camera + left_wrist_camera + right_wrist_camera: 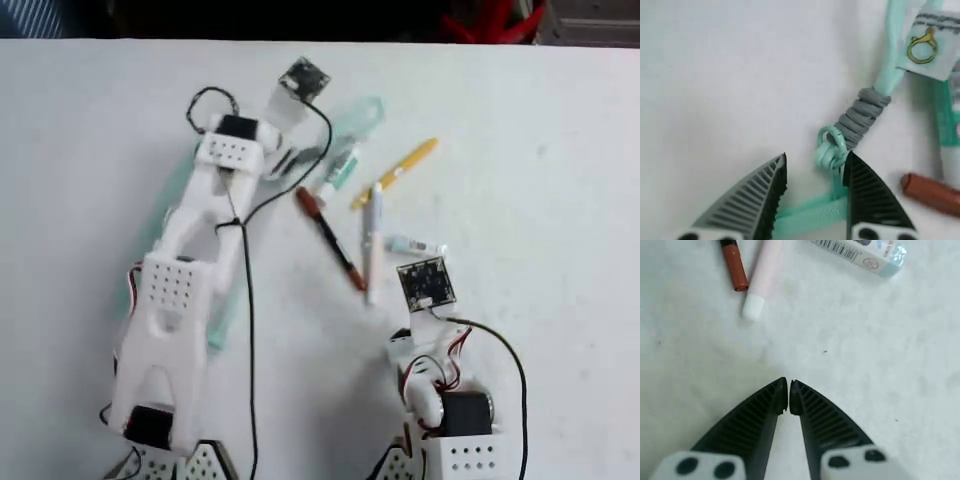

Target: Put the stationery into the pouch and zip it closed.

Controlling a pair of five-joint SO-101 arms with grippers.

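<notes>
The teal pouch lies under my left arm. My left gripper is open over the pouch's zipper strip, and the teal ring of the zipper pull sits between the fingertips, close to one finger. A grey wrapped cord leads off the ring. A brown pen, a white pen, a yellow pen and a small labelled eraser lie on the table beside the pouch. My right gripper is shut on nothing, just short of the white pen's cap.
A white tag with a gold clasp lies by the pouch's end. A teal-and-white item rests near the left gripper. A black cable runs along the left arm. The white table stretches to the right.
</notes>
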